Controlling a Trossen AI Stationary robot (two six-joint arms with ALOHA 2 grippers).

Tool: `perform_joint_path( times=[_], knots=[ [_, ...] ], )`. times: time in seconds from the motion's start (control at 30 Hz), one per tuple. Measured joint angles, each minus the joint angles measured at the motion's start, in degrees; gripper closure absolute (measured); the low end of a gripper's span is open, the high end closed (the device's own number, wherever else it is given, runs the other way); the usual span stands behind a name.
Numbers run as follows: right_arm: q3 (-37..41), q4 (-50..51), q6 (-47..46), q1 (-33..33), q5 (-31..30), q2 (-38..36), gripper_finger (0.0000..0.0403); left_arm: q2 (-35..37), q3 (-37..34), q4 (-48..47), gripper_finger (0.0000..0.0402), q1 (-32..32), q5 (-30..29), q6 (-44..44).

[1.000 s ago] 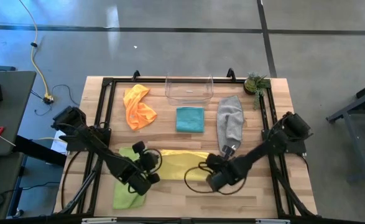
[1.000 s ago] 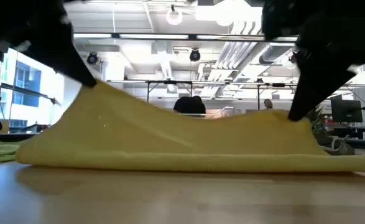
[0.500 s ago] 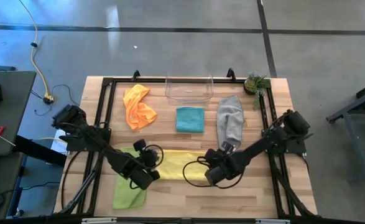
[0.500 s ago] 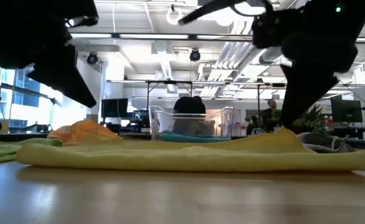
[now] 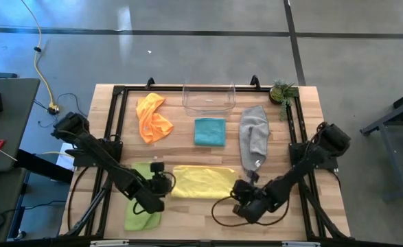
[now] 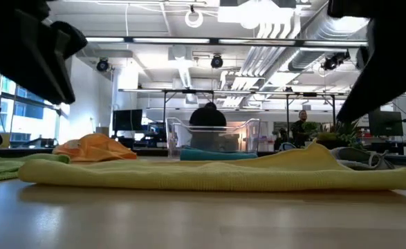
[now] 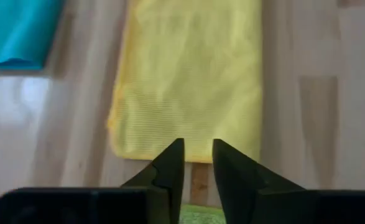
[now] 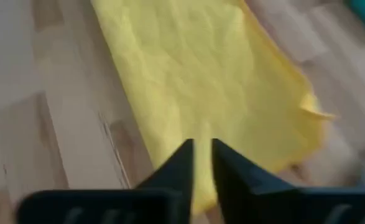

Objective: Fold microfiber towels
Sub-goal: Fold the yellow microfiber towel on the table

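Observation:
The yellow towel lies folded into a flat band on the wood near the table's front; its right end stands in a small peak. My left gripper hovers just off its left end, slightly open and holding nothing. My right gripper hovers over its right near corner, slightly open and holding nothing. The lime green towel lies under my left arm. The orange towel, the teal towel and the grey towel lie farther back.
A clear plastic bin stands at the middle of the far edge, with a small potted plant at the far right corner. A black frame runs around the table. Bare wood lies in front of the yellow towel.
Both grippers held the yellow towel's top layer raised at its two ends. The left let go first, then the right. The raised layer has dropped, so the towel now lies as a low folded band. Both grippers are now off it, and the right has drawn back toward the near edge.

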State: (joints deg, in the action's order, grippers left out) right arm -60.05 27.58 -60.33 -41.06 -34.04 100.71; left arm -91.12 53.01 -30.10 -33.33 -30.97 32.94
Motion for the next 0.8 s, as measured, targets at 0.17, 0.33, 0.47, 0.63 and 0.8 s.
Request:
perform_joint_path(
  times=[0.17,0.33,0.47,0.63,0.8],
  knots=[
    [8.30,-15.81,0.77,1.25,0.77,0.35,0.0382,-5.42,0.02,4.50,0.0382,1.25,2.53,-6.81],
    [12.72,-18.06,-1.67,2.16,3.03,0.35,0.0390,-9.27,0.04,8.28,0.0398,2.18,4.99,-11.09],
    [14.20,-17.56,-3.97,3.28,4.51,0.30,0.0400,-10.86,-0.03,10.24,0.0400,2.49,7.30,-12.82],
    [14.19,-15.63,-3.68,5.66,5.06,0.17,0.0400,-11.67,-0.04,13.75,0.0401,2.58,11.32,-14.29],
    [14.16,-12.10,-2.47,8.93,5.22,-0.56,0.0402,-11.67,-0.02,18.23,0.0401,2.34,14.04,-15.16]
  ],
)
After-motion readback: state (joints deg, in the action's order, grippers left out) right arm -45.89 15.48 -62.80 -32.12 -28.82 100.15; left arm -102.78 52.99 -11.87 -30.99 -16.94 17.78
